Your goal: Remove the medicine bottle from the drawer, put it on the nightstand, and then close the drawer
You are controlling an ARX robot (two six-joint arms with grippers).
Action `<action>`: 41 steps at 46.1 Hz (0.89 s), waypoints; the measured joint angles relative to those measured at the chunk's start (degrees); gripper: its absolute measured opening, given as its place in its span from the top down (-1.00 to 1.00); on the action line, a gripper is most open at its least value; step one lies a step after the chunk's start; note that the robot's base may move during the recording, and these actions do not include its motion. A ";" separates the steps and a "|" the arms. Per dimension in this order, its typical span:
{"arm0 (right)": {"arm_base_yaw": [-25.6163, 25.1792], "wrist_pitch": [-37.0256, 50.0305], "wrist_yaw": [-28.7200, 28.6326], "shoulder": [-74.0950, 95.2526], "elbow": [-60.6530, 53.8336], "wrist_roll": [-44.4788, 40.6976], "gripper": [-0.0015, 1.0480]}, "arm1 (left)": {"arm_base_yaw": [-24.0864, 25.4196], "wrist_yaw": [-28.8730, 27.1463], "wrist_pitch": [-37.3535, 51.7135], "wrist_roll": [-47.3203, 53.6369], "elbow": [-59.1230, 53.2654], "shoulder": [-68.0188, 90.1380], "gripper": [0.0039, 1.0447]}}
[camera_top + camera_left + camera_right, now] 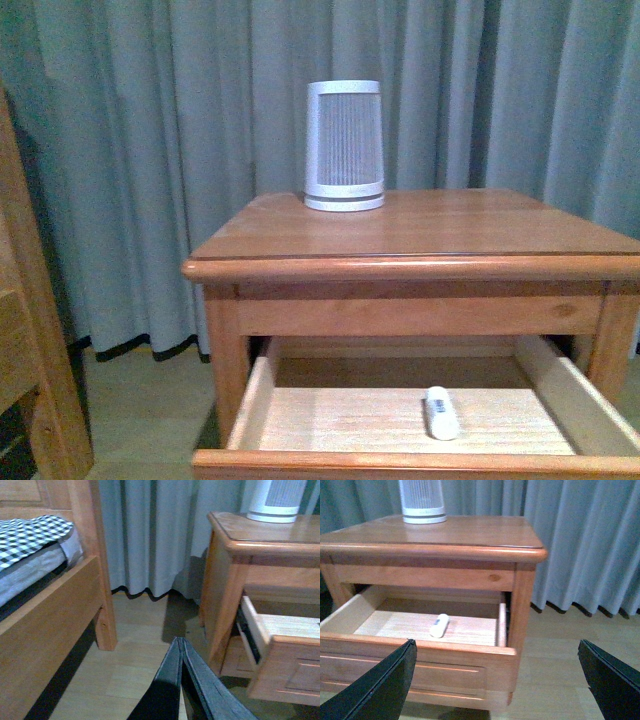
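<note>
The small white medicine bottle [441, 412] lies on its side on the pale floor of the pulled-out drawer [410, 462], toward its right. From the right wrist view the medicine bottle [439, 625] shows inside the drawer [415, 652] of the reddish-brown nightstand [440, 550]. My right gripper [496, 650] hangs open in front of the drawer's right corner, short of the bottle. My left gripper [181, 641] is shut, empty, low over the floor to the left of the nightstand [260, 540]. Neither arm shows in the front view.
A large white ribbed device [344, 146] stands at the back of the nightstand top. A wooden bed frame [55, 605] with checked bedding stands to the left. Grey curtains [150, 120] hang behind. Bare wooden floor [135, 650] lies between bed and nightstand.
</note>
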 joint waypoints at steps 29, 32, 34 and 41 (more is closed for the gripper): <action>7.61 24.22 31.21 42.18 14.58 2.47 -0.87 | 0.00 -0.04 -0.02 0.04 0.00 -0.02 -0.87; 6.32 23.23 29.51 54.16 22.34 4.09 -0.87 | 0.00 -0.09 -0.02 0.04 0.00 -0.02 -0.88; 5.75 19.91 28.04 61.59 27.34 5.73 -0.87 | 0.00 -0.04 -0.02 0.04 0.00 -0.02 -0.88; 5.31 11.67 23.80 78.68 38.56 8.50 -0.87 | 0.00 -0.07 -0.02 0.04 0.00 -0.02 -0.88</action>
